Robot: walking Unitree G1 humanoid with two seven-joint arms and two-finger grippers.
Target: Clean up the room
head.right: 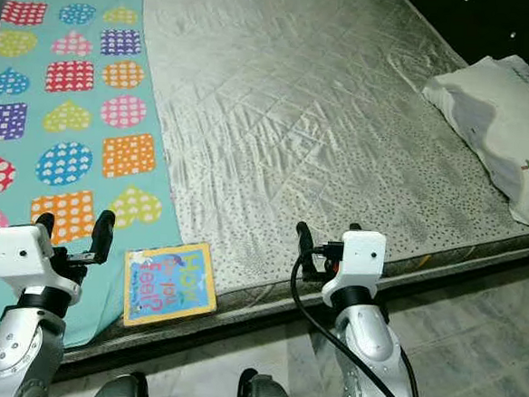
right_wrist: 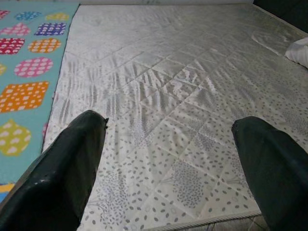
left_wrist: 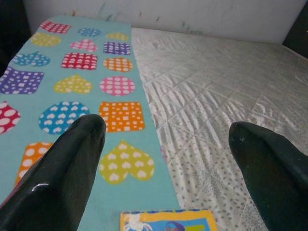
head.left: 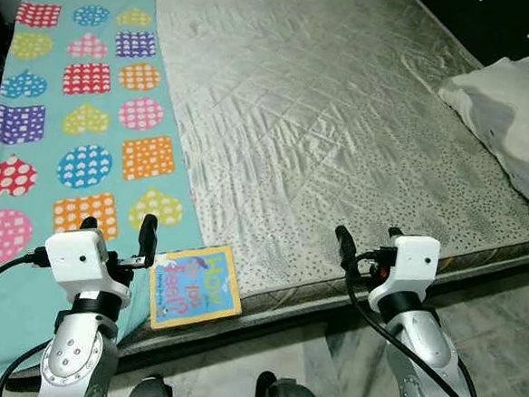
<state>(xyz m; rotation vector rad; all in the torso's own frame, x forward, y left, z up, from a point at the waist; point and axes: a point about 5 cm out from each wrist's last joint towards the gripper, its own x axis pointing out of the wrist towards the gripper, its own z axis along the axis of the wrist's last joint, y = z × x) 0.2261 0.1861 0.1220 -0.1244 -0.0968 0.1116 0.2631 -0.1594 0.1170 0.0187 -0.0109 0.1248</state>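
Just beyond the left gripper [head.left: 118,236], right beside its inner finger, the picture book [head.left: 195,284] lay flat at the near edge of the mattress [head.left: 341,140], half on the patterned teal sheet [head.left: 78,131]. Both sets of jaws stood wide apart and empty, the right gripper [head.left: 368,241] hovering over bare quilting, the white pillow [head.left: 515,116] well off to its outer side. Risk, as I judged it: a thin flat book gave the fingers little to bite, and a clumsy nudge could have slid it off the edge onto the floor, or dragged the loose sheet along with it
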